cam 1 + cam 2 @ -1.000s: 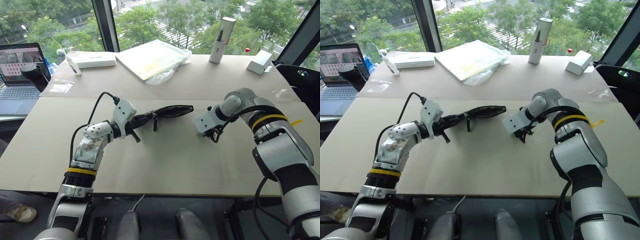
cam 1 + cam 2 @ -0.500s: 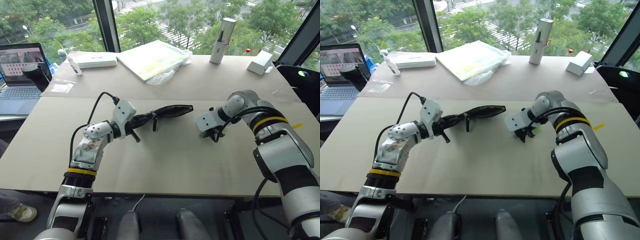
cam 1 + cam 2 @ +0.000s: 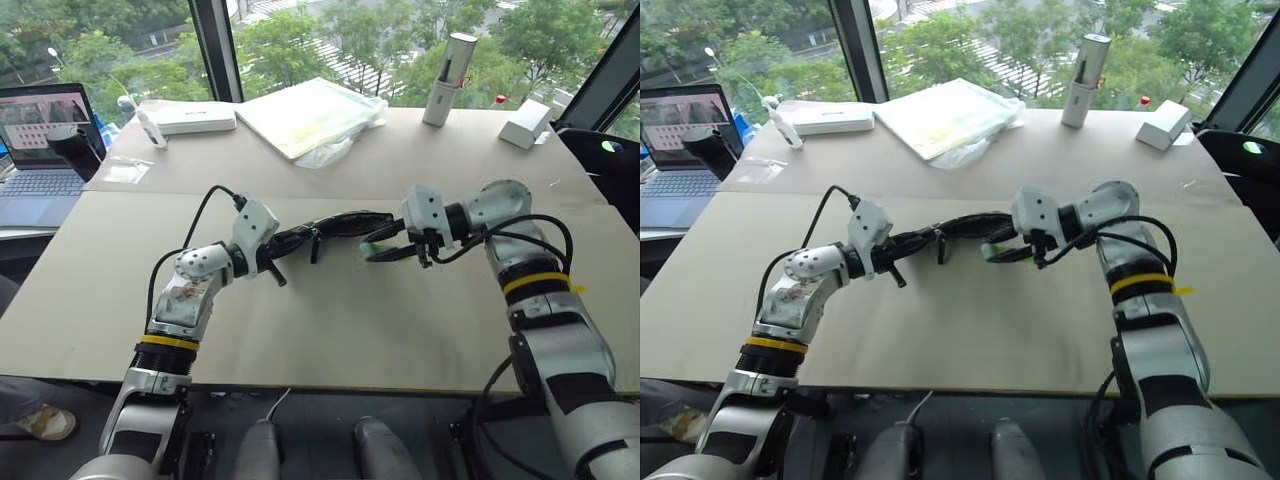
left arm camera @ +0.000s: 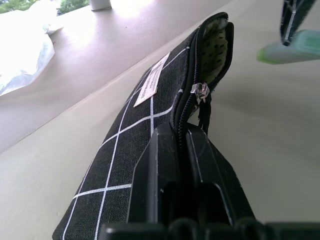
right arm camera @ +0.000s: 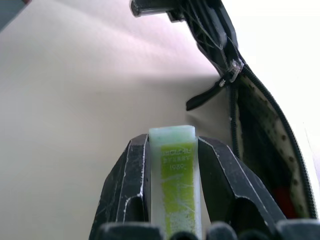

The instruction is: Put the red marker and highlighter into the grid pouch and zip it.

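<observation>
The table carries the grid pouch near its middle, lifted on edge with its zipper mouth gaping toward the right arm. The left gripper has its jaws pressed together on the pouch's near end, right at the zipper line, and the pull strap dangles just beyond the fingertips. The right gripper pinches the highlighter between half-spread fingers — the pale green body stands up past the fingertips, just beside the pouch mouth and not yet inside. Deep in the dotted lining a patch of red shows — probably the red marker, though most of it is hidden by the pouch wall.
</observation>
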Controlling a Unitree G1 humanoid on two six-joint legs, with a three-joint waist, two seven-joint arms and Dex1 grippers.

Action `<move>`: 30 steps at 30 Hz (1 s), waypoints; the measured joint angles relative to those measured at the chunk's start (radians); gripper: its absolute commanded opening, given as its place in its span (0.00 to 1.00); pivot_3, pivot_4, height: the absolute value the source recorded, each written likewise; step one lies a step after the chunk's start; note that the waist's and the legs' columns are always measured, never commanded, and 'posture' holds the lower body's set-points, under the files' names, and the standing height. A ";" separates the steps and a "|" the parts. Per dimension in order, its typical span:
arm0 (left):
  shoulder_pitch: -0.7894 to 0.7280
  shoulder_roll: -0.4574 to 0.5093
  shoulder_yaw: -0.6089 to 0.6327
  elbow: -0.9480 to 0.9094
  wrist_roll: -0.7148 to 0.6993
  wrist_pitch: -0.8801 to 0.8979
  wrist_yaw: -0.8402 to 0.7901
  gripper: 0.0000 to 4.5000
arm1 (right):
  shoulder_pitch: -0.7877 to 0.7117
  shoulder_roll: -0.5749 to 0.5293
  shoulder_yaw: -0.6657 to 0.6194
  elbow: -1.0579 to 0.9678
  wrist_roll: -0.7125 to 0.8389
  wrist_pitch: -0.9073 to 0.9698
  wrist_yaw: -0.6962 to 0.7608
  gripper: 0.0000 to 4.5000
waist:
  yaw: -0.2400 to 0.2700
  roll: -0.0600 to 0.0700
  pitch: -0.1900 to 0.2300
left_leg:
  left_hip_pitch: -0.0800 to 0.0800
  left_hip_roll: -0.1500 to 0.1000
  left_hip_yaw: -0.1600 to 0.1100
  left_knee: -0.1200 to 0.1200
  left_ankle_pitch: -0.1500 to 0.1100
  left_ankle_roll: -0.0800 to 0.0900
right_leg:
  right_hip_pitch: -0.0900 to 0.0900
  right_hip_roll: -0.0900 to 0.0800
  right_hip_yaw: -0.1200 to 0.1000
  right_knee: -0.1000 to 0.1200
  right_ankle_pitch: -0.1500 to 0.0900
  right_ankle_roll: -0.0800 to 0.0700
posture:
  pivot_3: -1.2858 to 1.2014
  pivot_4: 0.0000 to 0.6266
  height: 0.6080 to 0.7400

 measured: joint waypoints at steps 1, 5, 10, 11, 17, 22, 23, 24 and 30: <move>-0.003 -0.002 -0.002 0.003 0.000 0.000 -0.001 0.00 | 0.013 -0.007 -0.005 -0.046 0.014 0.027 -0.012 0.22 | -0.001 0.000 0.000 | 0.000 0.000 0.000 0.000 0.000 0.000 | 0.000 0.000 0.000 0.000 0.000 0.000 | 0.52 0.24 0.97; -0.011 -0.003 -0.004 0.019 0.000 -0.001 -0.012 0.00 | 0.086 -0.024 -0.029 -0.371 0.065 0.127 -0.108 0.22 | 0.003 0.000 0.000 | 0.000 0.000 0.000 0.000 0.000 0.000 | 0.000 0.001 0.000 0.000 0.000 0.000 | 0.52 0.24 0.97; -0.034 -0.005 -0.005 0.039 0.000 -0.002 -0.019 0.00 | 0.116 -0.006 0.026 -0.570 0.040 0.102 -0.196 0.22 | 0.010 0.000 0.000 | 0.000 0.000 0.000 0.000 0.000 0.000 | 0.000 0.001 0.000 -0.001 0.000 0.000 | 0.52 0.24 0.97; -0.037 -0.005 -0.005 0.040 0.001 -0.003 -0.021 0.00 | 0.127 -0.006 0.046 -0.593 0.028 0.084 -0.205 0.22 | 0.012 0.000 0.000 | 0.000 0.000 0.000 0.000 0.000 0.000 | 0.000 0.000 0.000 -0.001 0.000 0.001 | 0.52 0.24 0.97; -0.037 -0.006 -0.006 0.044 0.002 -0.003 -0.026 0.00 | 0.141 0.015 0.134 -0.624 0.006 0.012 -0.228 0.22 | 0.012 0.000 0.000 | 0.000 0.000 0.000 0.000 0.000 0.000 | 0.000 0.001 0.000 -0.001 0.000 0.000 | 0.52 0.24 0.97; -0.037 -0.009 -0.006 0.044 0.002 -0.004 -0.025 0.00 | 0.079 0.053 0.169 -0.496 -0.027 -0.082 -0.252 0.22 | 0.011 0.000 0.000 | 0.000 0.000 0.000 0.000 0.000 -0.001 | 0.000 0.001 0.000 -0.001 0.000 0.000 | 0.52 0.24 0.97; -0.037 -0.009 -0.006 0.044 0.002 -0.004 -0.025 0.00 | 0.060 0.061 0.172 -0.464 -0.029 -0.099 -0.256 0.22 | 0.011 0.000 0.000 | 0.000 0.000 0.000 0.000 0.000 -0.001 | 0.000 0.001 0.000 -0.001 0.000 0.000 | 0.52 0.24 0.97; -0.037 -0.011 -0.006 0.044 0.002 -0.004 -0.025 0.00 | 0.035 0.068 0.172 -0.424 -0.030 -0.117 -0.259 0.22 | 0.011 0.000 0.000 | 0.000 0.000 0.000 0.000 0.000 -0.001 | 0.000 0.000 0.000 -0.001 0.000 0.000 | 0.52 0.24 0.97; -0.034 -0.013 -0.006 0.041 0.002 -0.004 -0.022 0.00 | -0.034 0.091 0.176 -0.255 -0.043 -0.227 -0.264 0.22 | 0.012 0.000 0.000 | 0.000 0.000 0.000 0.000 0.000 -0.001 | 0.000 0.000 0.000 -0.001 0.000 0.000 | 0.52 0.24 0.97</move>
